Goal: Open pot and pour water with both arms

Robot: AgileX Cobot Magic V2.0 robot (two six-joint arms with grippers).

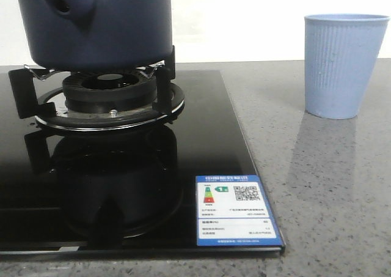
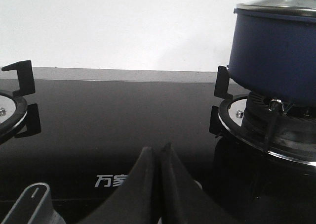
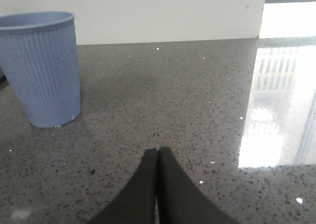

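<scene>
The dark navy-blue pot [image 1: 116,26] stands on the gas burner's black supports at the back left, its stubby hollow handle [image 1: 70,5] pointing toward the camera. In the left wrist view the pot [image 2: 274,61] carries a glass lid with a metal rim [image 2: 276,7]. The light blue ribbed cup [image 1: 343,66] stands upright on the grey counter at the right and also shows in the right wrist view [image 3: 43,68]. My left gripper [image 2: 157,149] is shut and empty over the black hob, left of the pot. My right gripper [image 3: 157,151] is shut and empty over the counter, right of the cup.
The black glass hob [image 1: 201,142] has a raised burner ring [image 1: 110,99] and an energy label [image 1: 235,210] near its front right corner. A second burner [image 2: 12,110] and a control knob [image 2: 32,204] show in the left wrist view. A white wall stands behind.
</scene>
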